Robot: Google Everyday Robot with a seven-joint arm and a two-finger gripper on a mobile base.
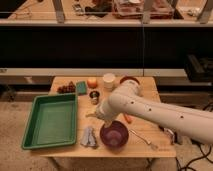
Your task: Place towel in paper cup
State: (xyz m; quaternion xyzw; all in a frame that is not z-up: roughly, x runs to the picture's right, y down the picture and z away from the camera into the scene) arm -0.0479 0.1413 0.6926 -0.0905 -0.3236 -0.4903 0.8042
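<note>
My gripper (pixel 94 115) hangs empty, jaws apart, near the towel (pixel 89 136), which lies on the table (pixel 150 82) beside the purple bowl (pixel 114 136). I judge this the reach; next I must descend, pinch the cloth, and carry it to the paper cup (pixel 109 80).

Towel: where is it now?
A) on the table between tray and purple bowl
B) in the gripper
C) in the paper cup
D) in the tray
A: the towel lies on the table between the tray and the bowl; the gripper hangs near it without holding it.
</note>
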